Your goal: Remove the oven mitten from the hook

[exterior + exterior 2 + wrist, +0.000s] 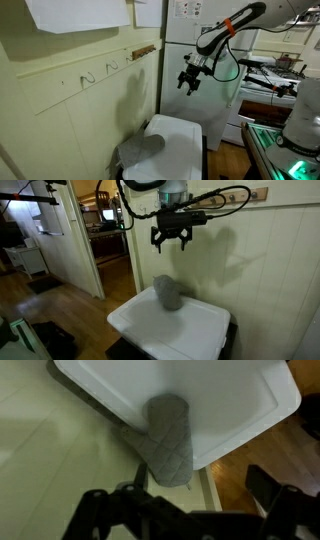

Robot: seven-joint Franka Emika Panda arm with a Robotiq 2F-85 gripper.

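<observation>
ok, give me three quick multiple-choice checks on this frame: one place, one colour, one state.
1. Where does the oven mitten lie?
A) on a wall hook
B) between the jaws
C) on the white bin

2. What colour is the mitten?
A) grey
B) red
C) blue

3. How do the jaws stand?
A) shut on the mitten
B) open, holding nothing
C) shut on a hook

Answers:
1 C: it lies on the bin's top, one end past the edge in the wrist view.
2 A: it is plain grey in every view.
3 B: they hang apart in the air above the bin.
</observation>
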